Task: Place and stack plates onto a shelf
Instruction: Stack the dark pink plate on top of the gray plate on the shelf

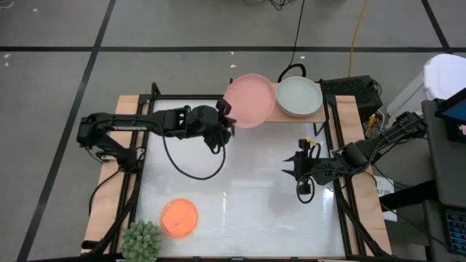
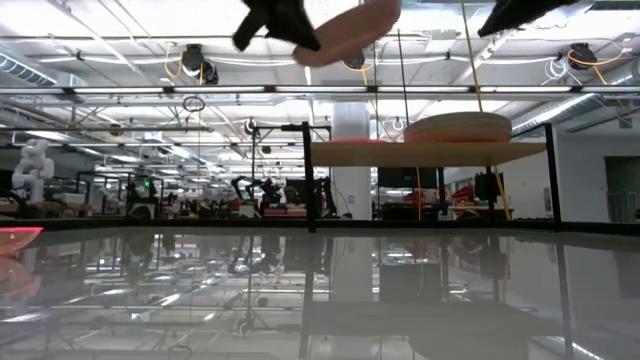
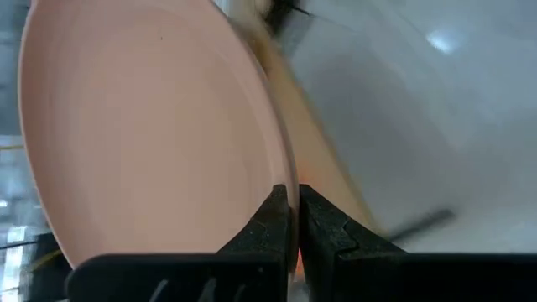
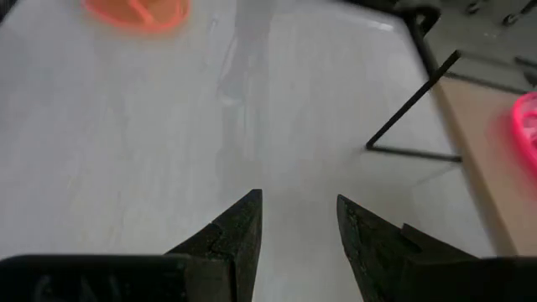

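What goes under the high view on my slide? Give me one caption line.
Left gripper carries a pink plate over the shelf beside a pale plate; right gripper waits open.

Pink plate [image 3: 151,134] in left wrist view: rim cut off by frame at 12 o'clock; background beyond it blurred. Magenta plate [image 4: 527,130] in right wrist view: cut off at 3 o'clock edge. Shelf [image 1: 291,116] board mostly hidden under plates in high view. Low view: arms cut off at 12 o'clock.
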Controlling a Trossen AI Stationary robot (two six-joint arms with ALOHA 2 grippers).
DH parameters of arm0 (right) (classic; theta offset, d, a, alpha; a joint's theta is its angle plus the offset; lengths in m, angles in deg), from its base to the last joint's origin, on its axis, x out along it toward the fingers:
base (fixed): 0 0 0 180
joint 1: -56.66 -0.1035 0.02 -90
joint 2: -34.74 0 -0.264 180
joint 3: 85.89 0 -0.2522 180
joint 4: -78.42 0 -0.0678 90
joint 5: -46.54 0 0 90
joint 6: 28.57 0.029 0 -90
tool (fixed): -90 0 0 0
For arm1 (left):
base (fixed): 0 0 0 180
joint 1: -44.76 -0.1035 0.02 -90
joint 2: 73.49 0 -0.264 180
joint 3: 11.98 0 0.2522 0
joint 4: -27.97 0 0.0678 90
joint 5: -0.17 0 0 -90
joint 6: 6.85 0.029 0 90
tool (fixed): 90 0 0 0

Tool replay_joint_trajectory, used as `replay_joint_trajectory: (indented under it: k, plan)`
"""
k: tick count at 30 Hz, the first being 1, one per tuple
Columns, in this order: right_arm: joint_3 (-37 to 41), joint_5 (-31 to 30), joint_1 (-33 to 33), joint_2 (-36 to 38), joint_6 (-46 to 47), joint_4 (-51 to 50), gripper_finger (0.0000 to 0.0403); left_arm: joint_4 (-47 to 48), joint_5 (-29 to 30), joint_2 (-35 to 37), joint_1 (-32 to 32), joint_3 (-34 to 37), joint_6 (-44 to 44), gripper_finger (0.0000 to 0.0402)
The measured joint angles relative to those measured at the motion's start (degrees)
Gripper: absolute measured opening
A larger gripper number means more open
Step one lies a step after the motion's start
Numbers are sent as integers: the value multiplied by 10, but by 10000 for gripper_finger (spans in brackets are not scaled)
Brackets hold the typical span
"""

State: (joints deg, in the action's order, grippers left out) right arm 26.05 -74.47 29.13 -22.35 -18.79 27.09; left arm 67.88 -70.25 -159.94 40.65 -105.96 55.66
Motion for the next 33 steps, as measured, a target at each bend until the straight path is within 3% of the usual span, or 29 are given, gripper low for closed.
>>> replay_joint_trajectory:
  k: [8,14,24,33]
  plan:
    - [0,-80,-3,-2,-67,89,139,35,-9,-41,4,-1,-6,11]
    - [0,-82,3,-40,-168,189,139,50,-20,-72,24,2,20,11]
    - [0,-82,24,-93,-225,196,137,33,-20,-106,55,2,60,21]
    - [0,-79,50,-112,-225,156,99,18,-17,-109,75,1,66,24]
